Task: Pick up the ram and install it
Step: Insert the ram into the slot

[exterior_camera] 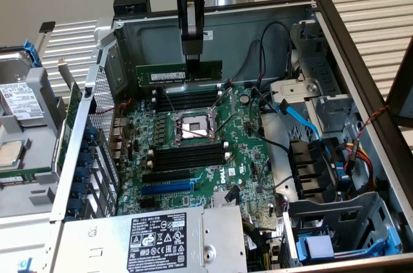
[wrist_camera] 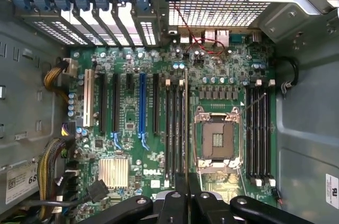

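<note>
**Ram (exterior_camera: 179, 73) pinched in the gripper (exterior_camera: 193, 60), hanging over the motherboard (exterior_camera: 248, 157).**

My gripper is closed narrow on the stick's upper edge, so the ram hangs directly beneath it. Its long axis runs parallel to the black memory slots (wrist_camera: 175, 128). The wrist view shows it edge-on, just beside those slots on the CPU socket (wrist_camera: 217, 139) side (the exterior view instead shows it lifted apart from the board).

Pincer (exterior_camera: 192, 55) vertical, tips downward, jaws nearly together.
</note>
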`<action>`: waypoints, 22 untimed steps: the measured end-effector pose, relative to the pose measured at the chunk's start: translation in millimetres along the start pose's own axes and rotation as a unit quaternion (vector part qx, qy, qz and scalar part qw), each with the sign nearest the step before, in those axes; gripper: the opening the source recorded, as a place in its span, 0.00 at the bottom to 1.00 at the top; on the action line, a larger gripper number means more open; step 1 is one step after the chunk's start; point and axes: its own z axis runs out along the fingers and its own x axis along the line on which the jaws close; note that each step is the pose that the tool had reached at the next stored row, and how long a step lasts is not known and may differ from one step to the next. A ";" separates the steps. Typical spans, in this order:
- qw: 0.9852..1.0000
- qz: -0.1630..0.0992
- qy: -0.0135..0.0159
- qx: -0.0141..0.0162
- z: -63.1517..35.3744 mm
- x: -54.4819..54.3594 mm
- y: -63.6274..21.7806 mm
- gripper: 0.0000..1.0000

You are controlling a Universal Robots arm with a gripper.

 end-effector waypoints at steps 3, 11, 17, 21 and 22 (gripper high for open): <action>1.000 0.000 0.003 0.004 2.0 -1.1 0.1 0.13; 1.000 0.007 -0.004 0.006 12.4 -1.0 -0.3 0.13; 1.000 0.012 -0.004 0.007 21.4 -0.7 -0.8 0.13; 1.000 0.013 -0.004 0.006 21.5 -0.7 -0.8 0.13; 1.000 0.013 -0.004 0.006 21.5 -0.7 -0.8 0.13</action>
